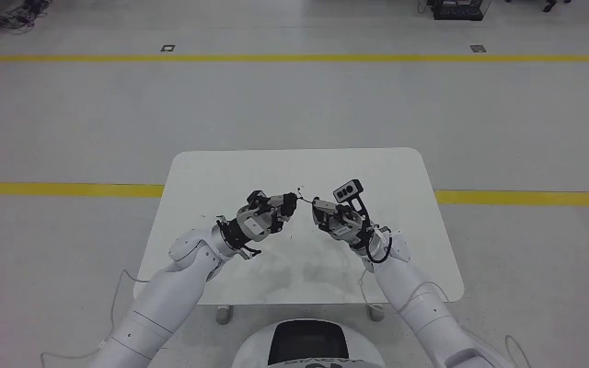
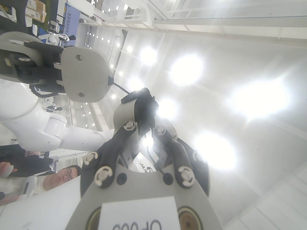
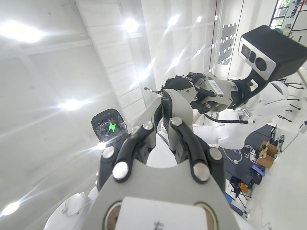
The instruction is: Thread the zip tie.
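Above the middle of the white table [image 1: 230,184], a thin black zip tie [image 1: 300,196] spans the small gap between my two grippers. My left gripper [image 1: 283,204] is shut on one end of it, where the strand [image 2: 119,87] enters the closed fingertips [image 2: 134,98]. Facing it, my right gripper [image 1: 319,208] is shut on the other part. In the right wrist view the tie's free end [image 3: 150,89] pokes out past my right gripper [image 3: 164,96], with the left gripper [image 3: 178,83] right behind it. The right gripper's tip [image 2: 109,81] nearly touches the left one.
Both grippers are raised off the table and tilted upward, with bare tabletop all around them. The table's far edge [image 1: 294,152] lies beyond them. Grey floor with a yellow line [image 1: 83,189] surrounds the table.
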`<state>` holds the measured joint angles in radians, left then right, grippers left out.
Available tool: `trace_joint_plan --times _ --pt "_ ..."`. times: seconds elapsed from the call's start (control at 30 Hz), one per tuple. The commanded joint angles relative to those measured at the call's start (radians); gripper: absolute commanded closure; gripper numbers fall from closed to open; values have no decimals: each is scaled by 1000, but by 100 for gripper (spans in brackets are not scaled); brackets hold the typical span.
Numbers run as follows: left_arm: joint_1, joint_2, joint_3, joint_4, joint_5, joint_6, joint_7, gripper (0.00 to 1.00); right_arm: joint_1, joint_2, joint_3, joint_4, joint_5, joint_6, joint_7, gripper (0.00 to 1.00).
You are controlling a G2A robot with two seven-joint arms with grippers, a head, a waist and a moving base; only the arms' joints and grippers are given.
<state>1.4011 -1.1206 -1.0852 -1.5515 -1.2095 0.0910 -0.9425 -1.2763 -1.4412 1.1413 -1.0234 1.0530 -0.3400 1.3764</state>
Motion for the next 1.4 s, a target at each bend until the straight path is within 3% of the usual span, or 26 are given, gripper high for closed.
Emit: trace_joint_plan --times 0.0,1.37 --pt "0 0 0 0 0 0 0 100 0 0 0 2 0 0 0 100" --pt "0 0 0 0 0 0 0 100 11 -4 -7 32 -40 0 -23 100"
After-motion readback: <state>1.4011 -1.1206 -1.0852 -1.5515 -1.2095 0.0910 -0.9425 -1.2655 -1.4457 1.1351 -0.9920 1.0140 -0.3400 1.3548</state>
